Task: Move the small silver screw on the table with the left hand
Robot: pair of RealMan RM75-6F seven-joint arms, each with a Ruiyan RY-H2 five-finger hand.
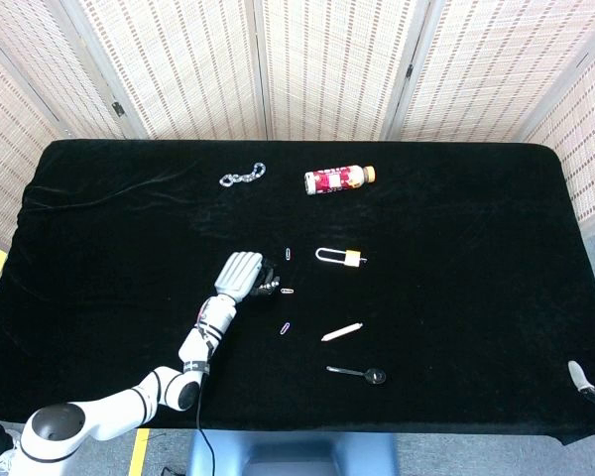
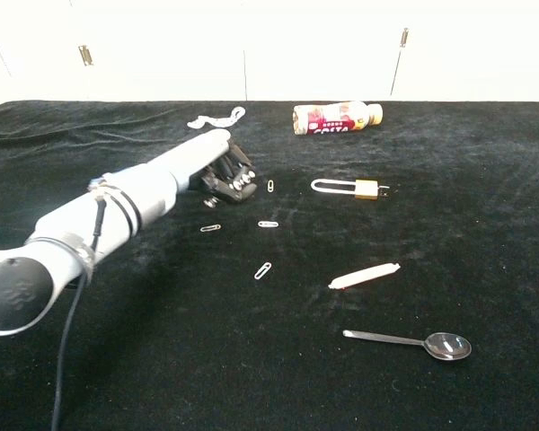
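- Fingers (image 2: pixel 236 180) of the left hand (image 2: pixel 217 167): we see them curled inward and close together, tips turned down toward the cloth. The gap between them is narrow.
- Small silver screw (image 2: pixel 245 182): we cannot make it out; the bright, metallic glints among the dark fingertips are parts of the hand. We cannot tell whether the fingers pinch it, nor whether it rests on the cloth.
- Left arm (image 2: pixel 90 233): a pale grey forearm with dark bands, reaching from the near left edge toward the middle of the table.
- Paper clips: one (image 2: pixel 269 186) lies just right of the fingertips, one (image 2: pixel 210 228) just nearer than the hand, one (image 2: pixel 269 224) to the near right, and one (image 2: pixel 263 270) nearer still.
- Padlock (image 2: pixel 355 188): brass body with a long silver shackle, lying flat to the right of the hand, apart from it.
- White stick (image 2: pixel 366 275) and spoon (image 2: pixel 413 342): both lie on the near right, well apart from the hand.
- Bottle (image 2: pixel 337 117) and chain (image 2: pixel 217 118): both lie on the far side.
- Right hand (image 1: pixel 581 377): only a sliver shows at the near right edge, and we cannot tell how its fingers stand.
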